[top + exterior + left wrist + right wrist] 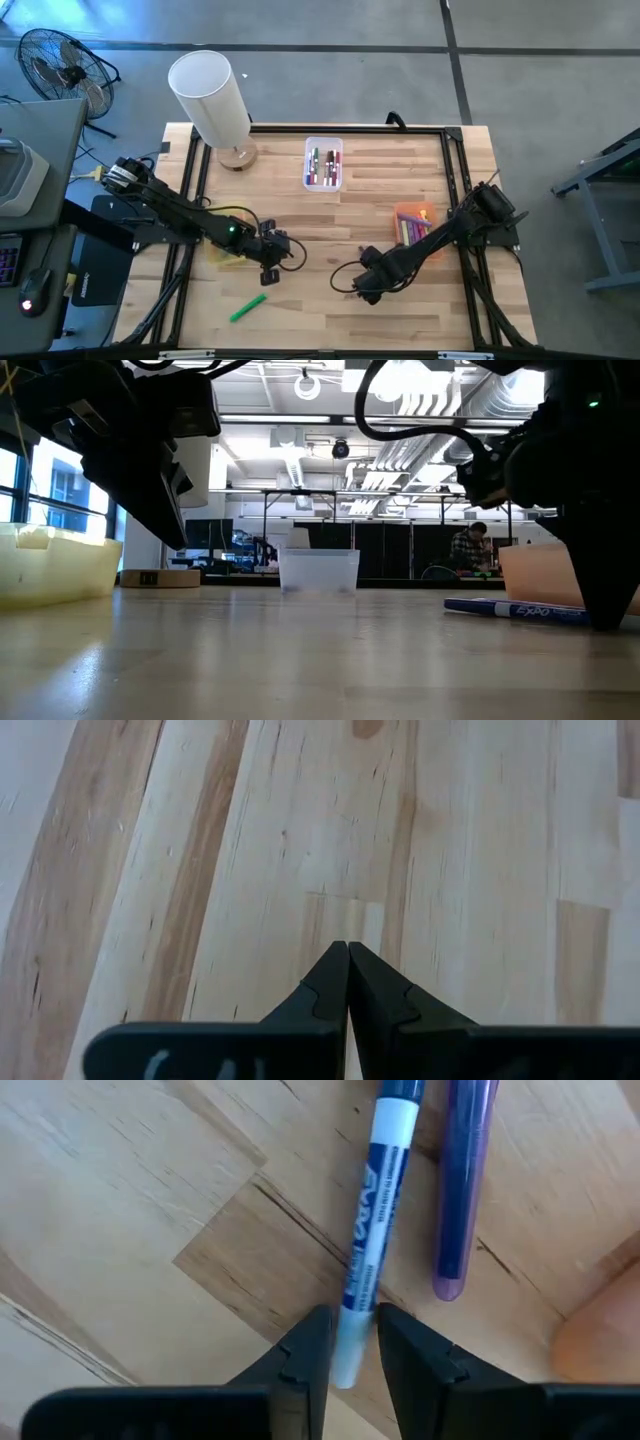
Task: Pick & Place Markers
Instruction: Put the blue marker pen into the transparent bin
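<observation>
several markers (323, 166) lie already in the clear bin (323, 146) near the middle of the table's far edge, and more sit in the orange bin (413, 213) toward the right edge. the yellow bin (228, 254) stands toward the left edge, mostly under the left arm, so i cannot tell what is in it. some markers are not sorted yet: a green marker (247, 307) lies loose on the wood near the front edge, left of the middle, and a blue-and-white marker (372, 1230) with a purple marker (462, 1185) just beside it lie flat on the table (330, 225) in front of the orange bin. i judge the task is partly done, with at least these three pens left.

the right gripper (350, 1342) is low over the table, near the middle and toward the front edge. its fingers stand slightly apart, and the white end of the blue-and-white marker lies in the gap between them. whether the pads touch the pen, i cannot tell; it seems to rest on the wood, not lifted. the purple marker is outside the fingers, apart from them.

the left gripper (347, 982) hangs above bare wood near the yellow bin, its fingers pressed together and holding nothing. the green marker lies nearer the front edge than this gripper, apart from it.
</observation>
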Motion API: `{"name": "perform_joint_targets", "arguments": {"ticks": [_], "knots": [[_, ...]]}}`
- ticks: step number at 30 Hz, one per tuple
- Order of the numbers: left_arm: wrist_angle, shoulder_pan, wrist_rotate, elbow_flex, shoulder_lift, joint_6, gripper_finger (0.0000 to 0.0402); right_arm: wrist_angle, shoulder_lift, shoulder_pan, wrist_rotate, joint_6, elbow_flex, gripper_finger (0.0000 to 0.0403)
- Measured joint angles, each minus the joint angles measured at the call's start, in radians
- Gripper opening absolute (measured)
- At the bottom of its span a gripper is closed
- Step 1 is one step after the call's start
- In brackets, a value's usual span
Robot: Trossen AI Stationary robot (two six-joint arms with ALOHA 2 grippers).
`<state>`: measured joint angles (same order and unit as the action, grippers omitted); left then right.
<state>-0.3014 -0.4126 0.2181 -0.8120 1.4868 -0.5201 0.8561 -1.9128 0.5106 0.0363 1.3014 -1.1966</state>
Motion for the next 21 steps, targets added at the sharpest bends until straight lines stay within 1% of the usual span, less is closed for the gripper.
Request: {"name": "perform_joint_targets", "arguments": {"ticks": [5,12,18,21], "knots": [[0.000,0.000,-0.001,0.000,0.000,0.000,0.0001,-0.027,0.003,0.000,0.010,0.005,0.015,0.0065],[0.001,0.000,-0.001,0.000,0.000,0.000,0.0001,-0.026,0.003,0.002,0.062,0.007,0.016,0.0014],[0.001,0.000,-0.002,0.000,0.000,0.000,0.0001,-0.032,0.000,0.003,0.073,0.002,0.004,0.0017],[0.002,0.000,-0.002,0.000,0.000,-0.001,0.0001,-0.042,0.009,0.002,0.124,-0.001,-0.022,0.0015]]}}
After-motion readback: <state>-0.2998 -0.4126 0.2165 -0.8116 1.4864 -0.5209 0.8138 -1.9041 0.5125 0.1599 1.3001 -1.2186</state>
